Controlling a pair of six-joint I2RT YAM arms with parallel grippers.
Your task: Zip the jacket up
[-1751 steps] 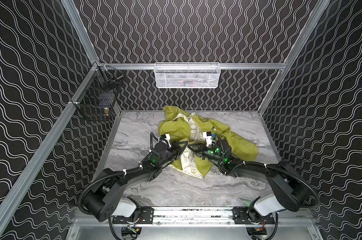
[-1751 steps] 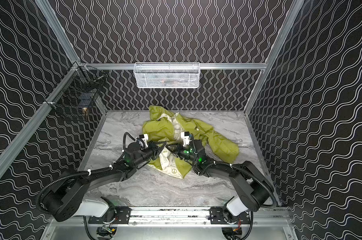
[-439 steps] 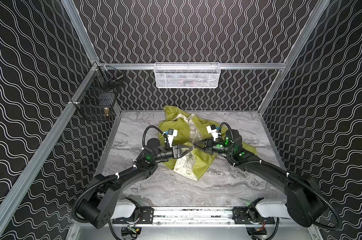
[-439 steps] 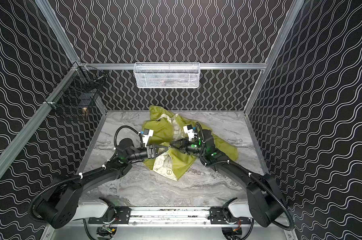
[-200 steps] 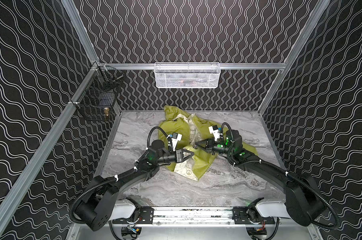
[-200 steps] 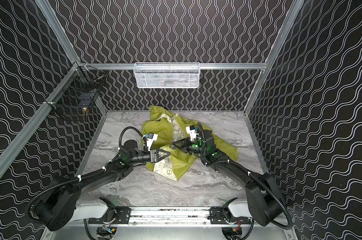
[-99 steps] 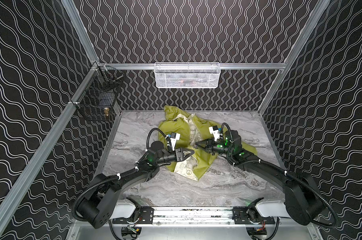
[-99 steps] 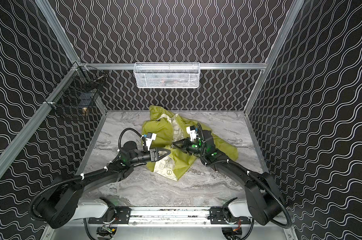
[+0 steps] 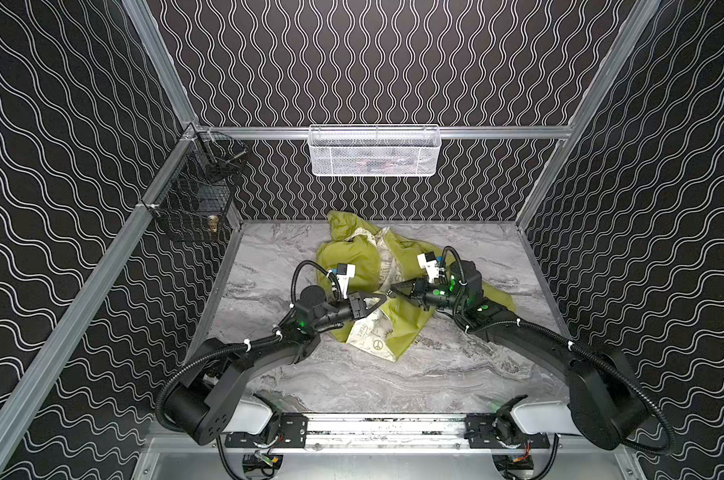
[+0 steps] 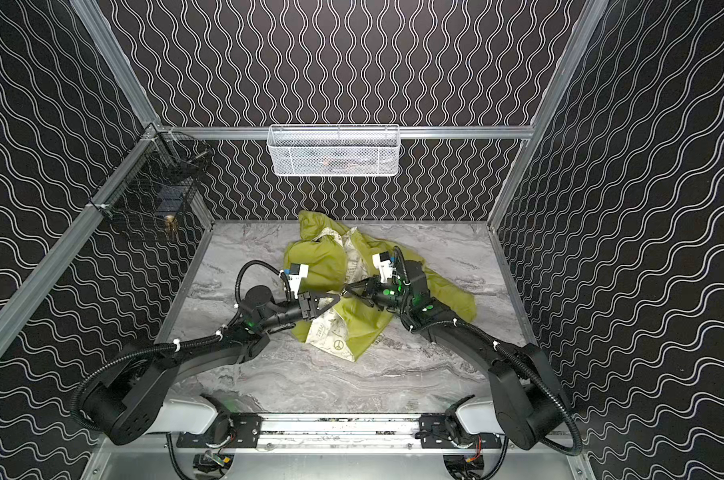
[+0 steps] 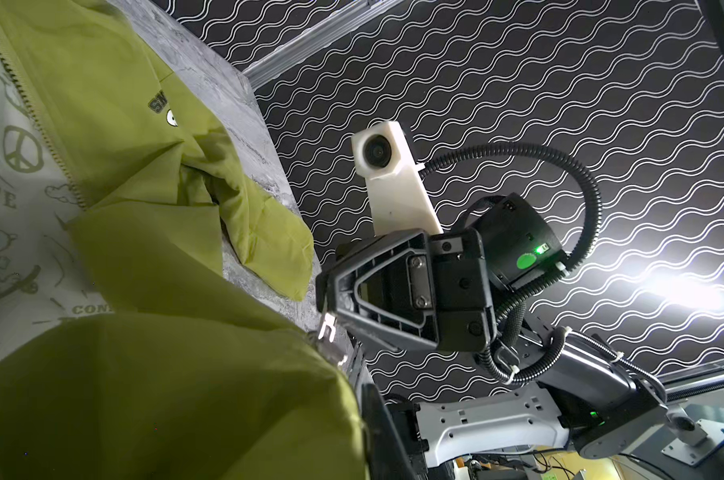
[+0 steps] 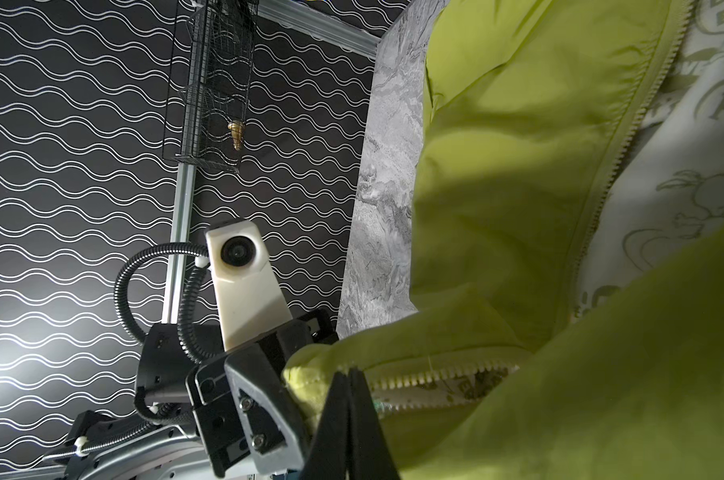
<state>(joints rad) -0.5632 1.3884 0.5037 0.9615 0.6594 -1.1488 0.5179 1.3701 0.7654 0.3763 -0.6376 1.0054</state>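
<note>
- We see the jacket [image 9: 352,257] [image 10: 318,257] crumpled on the far middle of the table [image 9: 435,374], reaching the back wall.
- Its near part is lifted between the two arms. From there a fold hangs down, showing the cream printed lining [image 9: 372,332].
- The left gripper [image 9: 377,300] [image 10: 334,300] points toward the middle of the table, just above the hanging fold.
- Its fingers are closed. In the right wrist view the jacket's stitched corner meets the tip of that gripper [image 12: 268,374], so we take it to be pinching the fabric there.
- The right gripper [image 9: 391,289] [image 10: 345,291] faces it from the other side, and the two tips are nearly touching.
- In the right wrist view its fingers [image 12: 347,399] are pressed flat together on the jacket's edge, right at a row of the zipper [image 12: 435,374] teeth.
- In the left wrist view a small bright metal piece [image 11: 327,328] sits just beside the right gripper's tip [image 11: 325,291]. We cannot tell which part of the zipper it is.
- The zipper is open, and its two visible rows of teeth run apart, with lining between them.
- A white basket [image 9: 374,151] hangs on the back wall, and a black basket [image 9: 194,208] hangs in the far left corner.
</note>
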